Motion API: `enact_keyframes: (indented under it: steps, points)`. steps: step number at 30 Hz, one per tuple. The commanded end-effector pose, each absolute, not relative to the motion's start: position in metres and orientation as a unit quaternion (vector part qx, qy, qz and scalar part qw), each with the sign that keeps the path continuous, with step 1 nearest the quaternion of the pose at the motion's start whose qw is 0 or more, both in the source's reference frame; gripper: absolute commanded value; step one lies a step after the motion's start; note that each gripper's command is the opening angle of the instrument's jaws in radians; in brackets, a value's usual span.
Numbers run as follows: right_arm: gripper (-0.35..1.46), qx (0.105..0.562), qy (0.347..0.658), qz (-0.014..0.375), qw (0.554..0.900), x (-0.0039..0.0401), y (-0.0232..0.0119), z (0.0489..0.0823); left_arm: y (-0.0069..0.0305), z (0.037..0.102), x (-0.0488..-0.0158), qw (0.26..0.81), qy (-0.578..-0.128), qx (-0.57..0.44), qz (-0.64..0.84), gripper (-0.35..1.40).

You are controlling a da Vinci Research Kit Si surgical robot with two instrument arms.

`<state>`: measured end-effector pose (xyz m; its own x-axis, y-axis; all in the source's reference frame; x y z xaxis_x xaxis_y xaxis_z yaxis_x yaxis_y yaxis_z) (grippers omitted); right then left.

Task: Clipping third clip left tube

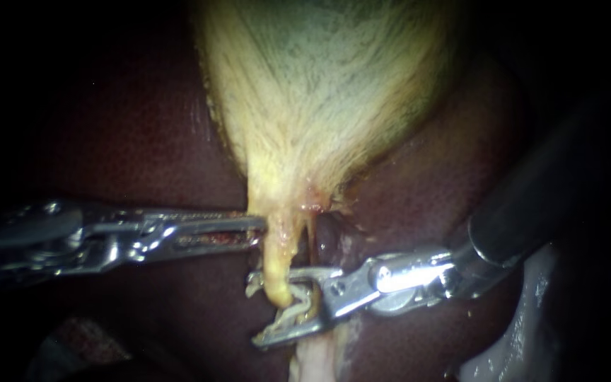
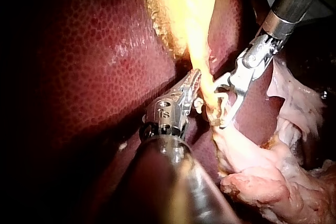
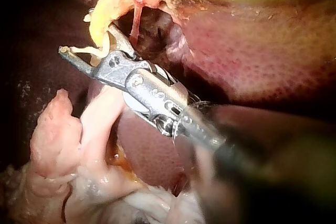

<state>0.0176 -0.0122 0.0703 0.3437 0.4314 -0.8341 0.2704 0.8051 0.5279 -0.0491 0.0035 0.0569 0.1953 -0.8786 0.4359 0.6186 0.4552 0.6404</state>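
Observation:
The pale yellow-green gallbladder [image 1: 327,85] narrows downward into the yellow left tube [image 1: 276,272]. My left instrument [image 1: 262,229] comes in level from the left, its jaws shut on the gallbladder's neck just above the tube; the left wrist view shows the left instrument's [image 2: 196,78] jaws pressed into the yellow tissue. My right instrument [image 1: 263,309] reaches in from the right with its jaws open, one on each side of the left tube. In the right wrist view the right instrument [image 3: 86,39] carries a pale clip [image 3: 88,51] between its jaws.
Dark red liver [image 1: 143,141] surrounds the site. A thin reddish second tube [image 1: 311,237] runs just right of the yellow one. Pale loose tissue [image 2: 262,171] lies below the tubes and under my right instrument's shaft [image 3: 157,98].

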Motion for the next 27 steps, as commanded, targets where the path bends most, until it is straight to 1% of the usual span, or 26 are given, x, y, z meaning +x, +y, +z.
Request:
enact_keyframes:
  steps: [1,7,9,16,18,19,21,23,27]
  points:
    - [0.54,0.306,0.571,0.055,0.76,0.0175,-0.0117,0.0701,0.0035,0.0569,-0.0491,0.756,-0.396,0.164,-0.495,-0.35]
    - [0.53,0.301,0.57,0.076,0.761,0.0173,-0.0091,0.0683,0.0034,0.0569,-0.0492,0.756,-0.396,0.165,-0.495,-0.35]
    - [0.53,0.299,0.571,0.077,0.761,0.0172,-0.0086,0.0678,0.0034,0.0569,-0.0492,0.756,-0.396,0.165,-0.495,-0.35]
    - [0.47,0.297,0.57,0.079,0.762,0.0172,-0.0084,0.0677,0.0034,0.0569,-0.0493,0.756,-0.396,0.165,-0.495,-0.35]
    - [0.38,0.297,0.57,0.079,0.762,0.0171,-0.0084,0.0677,0.0034,0.0569,-0.0493,0.756,-0.396,0.165,-0.495,-0.35]
    - [0.3,0.297,0.57,0.079,0.762,0.017,-0.0084,0.0678,0.0034,0.0569,-0.0493,0.756,-0.396,0.165,-0.495,-0.35]
    - [-0.03,0.294,0.57,0.081,0.763,0.0166,-0.0084,0.0678,0.0034,0.0569,-0.0493,0.756,-0.396,0.165,-0.495,-0.35]
    - [-0.27,0.292,0.569,0.086,0.764,0.0162,-0.0084,0.0679,0.0034,0.0569,-0.0493,0.756,-0.396,0.165,-0.495,-0.35]
    - [-0.34,0.292,0.569,0.086,0.764,0.016,-0.0082,0.0682,0.0034,0.057,-0.0494,0.756,-0.396,0.165,-0.495,-0.35]
